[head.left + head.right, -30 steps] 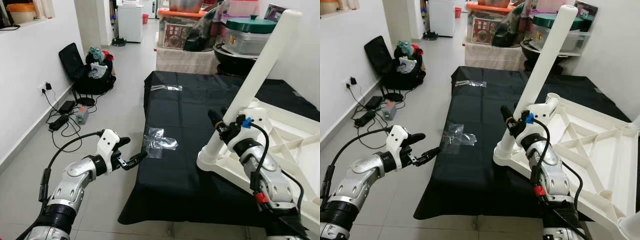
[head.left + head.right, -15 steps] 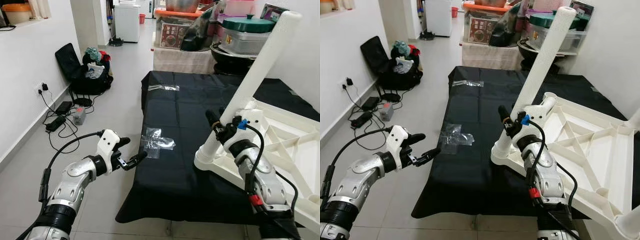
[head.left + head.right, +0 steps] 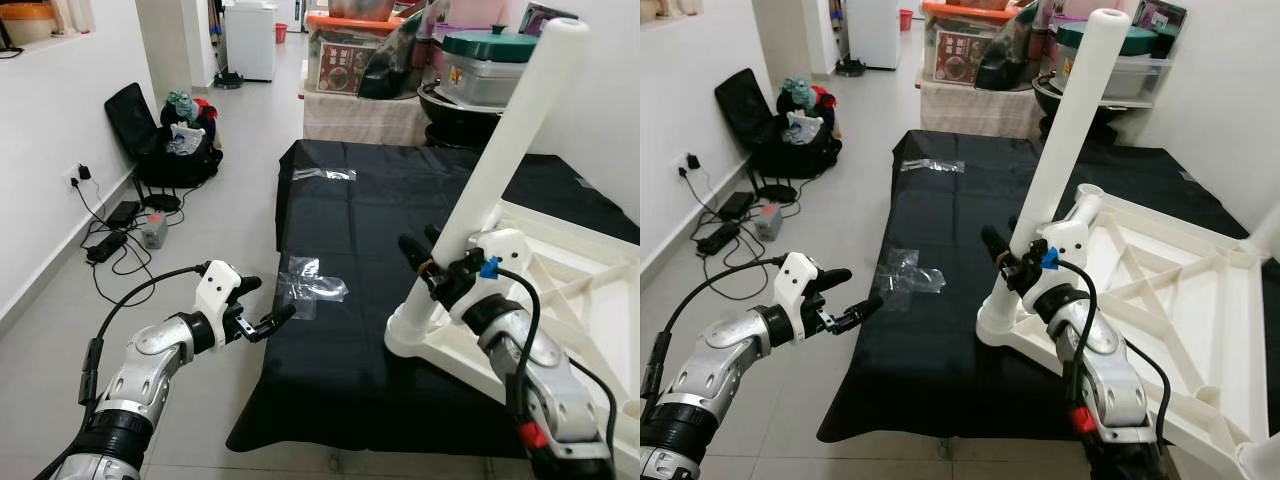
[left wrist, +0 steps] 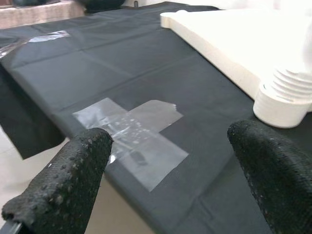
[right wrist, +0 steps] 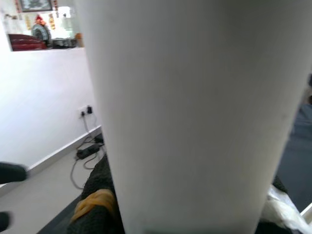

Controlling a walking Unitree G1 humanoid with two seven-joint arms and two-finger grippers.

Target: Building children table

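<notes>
A white plastic children's table point(image 3: 565, 265) lies upside down on a black cloth point(image 3: 350, 210) spread over a raised table. One white leg point(image 3: 510, 140) stands in its near-left corner socket, leaning to the right. My right gripper point(image 3: 418, 243) is shut on this leg low down, a black finger on each side; the leg point(image 5: 195, 112) looms very close in the right wrist view. My left gripper point(image 3: 262, 303) hovers open just off the cloth's left edge, nothing between its fingers point(image 4: 63, 180). A cross of clear tape lies on the cloth just beyond it.
Another strip of clear tape point(image 3: 328, 174) lies at the cloth's far left. A black bag with clothes point(image 3: 175, 140) and cables point(image 3: 120, 230) sit by the left wall. Boxes and pots point(image 3: 430, 70) are stacked behind the cloth. Bare tiled floor point(image 3: 240, 140) runs along the left.
The whole picture has shifted a little, so the camera moved. My right gripper stays on the leg, its arm now lower and drawn back a little. The left gripper has hardly moved.
</notes>
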